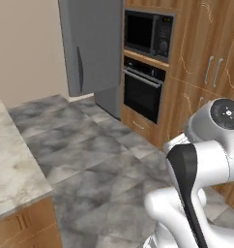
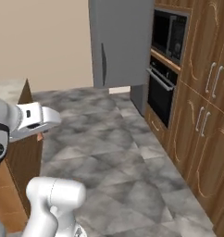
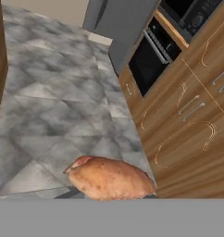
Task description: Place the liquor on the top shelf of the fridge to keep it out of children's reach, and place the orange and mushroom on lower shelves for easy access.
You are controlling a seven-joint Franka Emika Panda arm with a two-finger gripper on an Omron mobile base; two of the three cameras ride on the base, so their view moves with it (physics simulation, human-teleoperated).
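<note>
The mushroom (image 3: 110, 178), a reddish-brown and pale lump, sits at the bottom of the hand view with my gripper (image 3: 109, 195) shut on it; the dark fingertips barely peek out from under it. In the right base view my gripper (image 2: 40, 135) hangs beside the counter's end, well short of the fridge. The fridge (image 1: 92, 43) (image 2: 121, 41) (image 3: 115, 21) is a tall grey cabinet at the far end of the floor, showing its grey door with a dark handle. Its top shelf and lower shelves are hidden. The liquor and the orange are out of view.
A marble counter (image 1: 10, 164) on wood cabinets (image 2: 21, 157) lies to my left. Along the right wall run a microwave (image 1: 148, 31), a black oven (image 1: 143, 89) and tall wooden cupboards (image 2: 206, 102). Grey tiled floor (image 1: 99, 155) stretches open toward the fridge.
</note>
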